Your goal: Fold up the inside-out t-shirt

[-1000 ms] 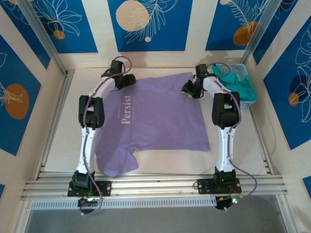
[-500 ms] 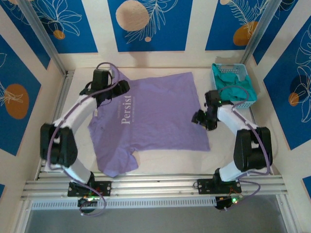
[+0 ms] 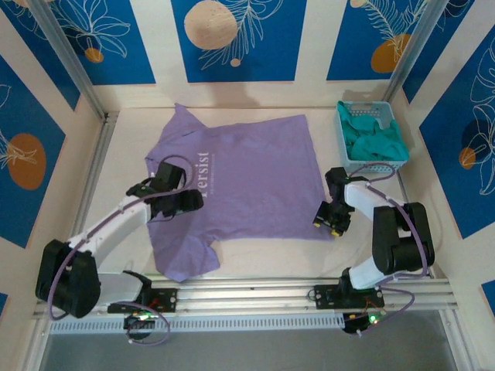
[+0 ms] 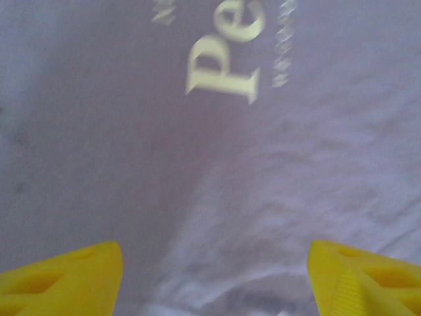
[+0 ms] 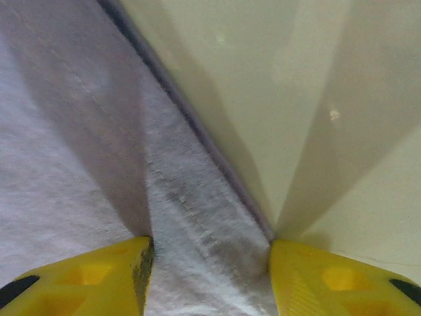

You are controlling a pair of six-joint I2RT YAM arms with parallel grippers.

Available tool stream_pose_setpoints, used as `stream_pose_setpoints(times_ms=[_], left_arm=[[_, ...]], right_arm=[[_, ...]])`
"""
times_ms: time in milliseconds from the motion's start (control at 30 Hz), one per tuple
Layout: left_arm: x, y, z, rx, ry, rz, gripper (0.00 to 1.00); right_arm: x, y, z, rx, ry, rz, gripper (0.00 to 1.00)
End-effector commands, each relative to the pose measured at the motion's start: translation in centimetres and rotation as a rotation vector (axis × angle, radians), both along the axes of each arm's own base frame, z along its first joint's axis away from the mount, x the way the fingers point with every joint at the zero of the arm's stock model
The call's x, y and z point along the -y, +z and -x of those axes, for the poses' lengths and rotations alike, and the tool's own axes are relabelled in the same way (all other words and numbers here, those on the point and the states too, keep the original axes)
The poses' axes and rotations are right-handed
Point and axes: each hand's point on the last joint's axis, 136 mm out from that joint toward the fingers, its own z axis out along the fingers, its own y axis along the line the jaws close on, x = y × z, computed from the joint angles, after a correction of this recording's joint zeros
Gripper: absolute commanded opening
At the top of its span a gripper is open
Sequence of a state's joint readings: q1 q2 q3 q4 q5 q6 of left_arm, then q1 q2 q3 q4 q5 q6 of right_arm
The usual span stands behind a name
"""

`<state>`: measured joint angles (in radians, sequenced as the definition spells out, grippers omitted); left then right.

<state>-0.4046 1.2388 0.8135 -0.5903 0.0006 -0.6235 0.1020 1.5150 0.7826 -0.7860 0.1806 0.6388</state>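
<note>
The lavender t-shirt [image 3: 255, 178] lies spread flat on the table, its white "Persist" lettering [image 3: 203, 171] toward the left. My left gripper [image 3: 195, 201] hovers low over the chest just near of the lettering. In the left wrist view its jaws stand wide open [image 4: 214, 263] over slightly wrinkled fabric [image 4: 296, 164], with the letters "Pe" [image 4: 223, 72] ahead. My right gripper [image 3: 330, 219] sits at the shirt's near right corner. In the right wrist view it is open [image 5: 210, 253], its yellow fingers straddling the shirt's hem edge [image 5: 197, 217], with bare table [image 5: 316, 99] to the right.
A light blue basket [image 3: 363, 106] holding a teal-green garment [image 3: 379, 143] stands at the back right, just beyond the right arm. Metal frame rails run along the table's left side and near edge [image 3: 247, 294].
Both arms have drawn back toward the near side. The left gripper moved from the far left sleeve to the chest; the right moved down the right edge to the near corner. The far sleeve now lies spread.
</note>
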Motion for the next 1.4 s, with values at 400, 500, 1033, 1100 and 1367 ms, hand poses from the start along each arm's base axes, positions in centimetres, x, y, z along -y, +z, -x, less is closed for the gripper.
stream_pose_setpoints(times_ms=[400,500,1033,1100,1367], left_arm=[[-5.7,-4.7,16.3,-0.457,0.211,-0.221,0.57],[-6.0,-5.6,17.8,-0.494,0.231,-0.227,0.53],[-5.0,-9.6,17.4,-0.508,0.162,-0.242,0.37],[-5.0,-9.8,17.3,-0.505,0.162,-0.237,0.32],[-4.7,-11.1,18.0,-0.508,0.171,-0.187,0.06]], right_arm=[[-3.6,0.4,-0.9,0.134,0.038,-0.203,0.02],[-3.8,0.5,-0.9,0.157,0.054,-0.218,0.01],[-3.6,1.7,-1.5,0.21,0.083,-0.228,0.01],[-3.5,1.7,-1.5,0.21,0.081,-0.227,0.01],[-3.4,2.2,-1.7,0.235,0.082,-0.222,0.01]])
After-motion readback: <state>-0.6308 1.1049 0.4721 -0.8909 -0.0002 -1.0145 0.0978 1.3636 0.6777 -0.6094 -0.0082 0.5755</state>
